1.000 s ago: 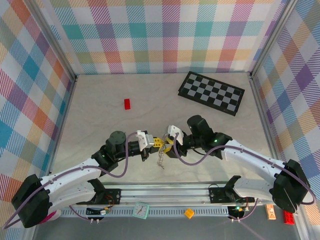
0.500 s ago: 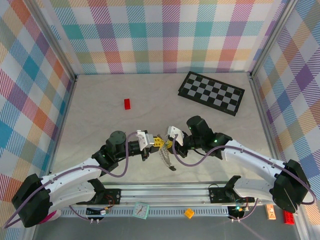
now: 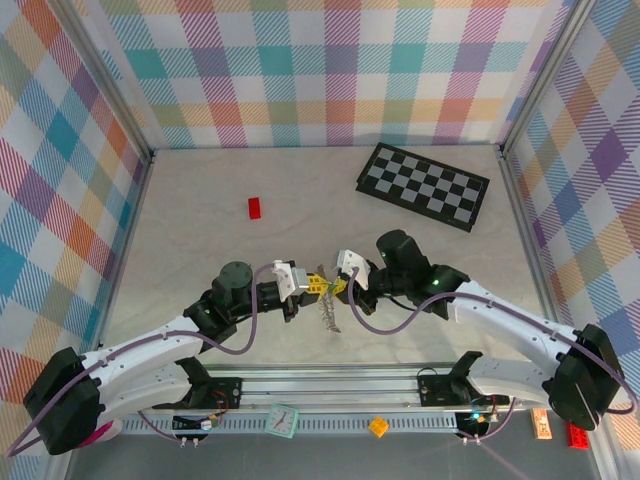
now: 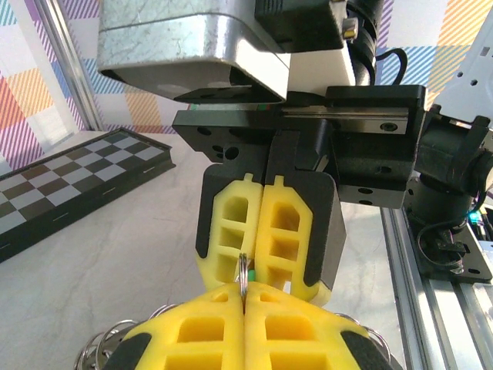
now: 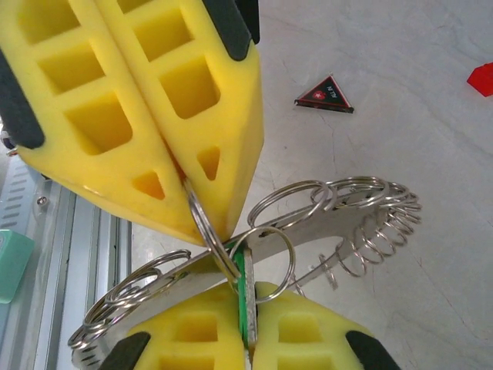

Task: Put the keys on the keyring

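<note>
The keyring (image 3: 327, 311) hangs just below the middle of the top picture, between the two arms and over the pale counter (image 3: 200, 230). From up there it is only a small silver tangle, and the keys are too tiny to pick out in it. In the right wrist picture the keyring looks much bigger. It is lots of thin silver rings and a wire curl on a flat metal strip, running from the lower left to the middle right. The yellow fingers hide part of it near the middle.

The left gripper (image 3: 314, 285) has its fingers (image 5: 100, 108) pressed tight together. They pinch one silver ring (image 5: 202, 220) at their tips. The right gripper (image 3: 338, 288) has its fingers (image 5: 192, 343) squeezed together too, right under the others. A thin green strip (image 5: 245, 304) sits in the slit between them. I cannot tell if it is a key. In the left wrist picture the two pairs of fingertips almost meet, with the thin ring standing between them.

A little black triangle (image 5: 325, 95) lies on the counter in the upper right of the right wrist picture. It has a red patch with white writing, too small to read. A red brick (image 3: 254, 207) lies in the upper left of the counter. A chequered board (image 3: 424, 186) lies in the upper right. Both are well apart from the keyring.
</note>
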Action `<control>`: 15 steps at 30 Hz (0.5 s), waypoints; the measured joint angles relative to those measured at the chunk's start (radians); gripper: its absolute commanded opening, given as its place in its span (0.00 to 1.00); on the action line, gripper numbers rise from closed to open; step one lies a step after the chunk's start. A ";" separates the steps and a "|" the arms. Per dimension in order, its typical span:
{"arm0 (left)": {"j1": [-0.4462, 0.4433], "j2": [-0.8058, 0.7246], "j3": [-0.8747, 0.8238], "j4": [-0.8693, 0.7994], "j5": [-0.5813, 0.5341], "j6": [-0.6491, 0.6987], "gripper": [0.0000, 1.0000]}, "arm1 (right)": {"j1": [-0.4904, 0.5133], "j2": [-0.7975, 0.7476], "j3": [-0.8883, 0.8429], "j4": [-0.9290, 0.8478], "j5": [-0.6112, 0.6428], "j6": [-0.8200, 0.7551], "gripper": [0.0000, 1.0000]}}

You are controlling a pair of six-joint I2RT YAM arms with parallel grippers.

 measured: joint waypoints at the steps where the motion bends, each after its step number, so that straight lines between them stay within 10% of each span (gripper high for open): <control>1: 0.000 0.000 0.000 -0.002 0.000 0.000 0.00 | 0.000 -0.001 0.002 -0.002 0.001 -0.001 0.00; 15: 0.000 0.000 0.002 -0.072 -0.011 0.023 0.00 | 0.004 -0.074 0.011 -0.047 0.080 -0.053 0.00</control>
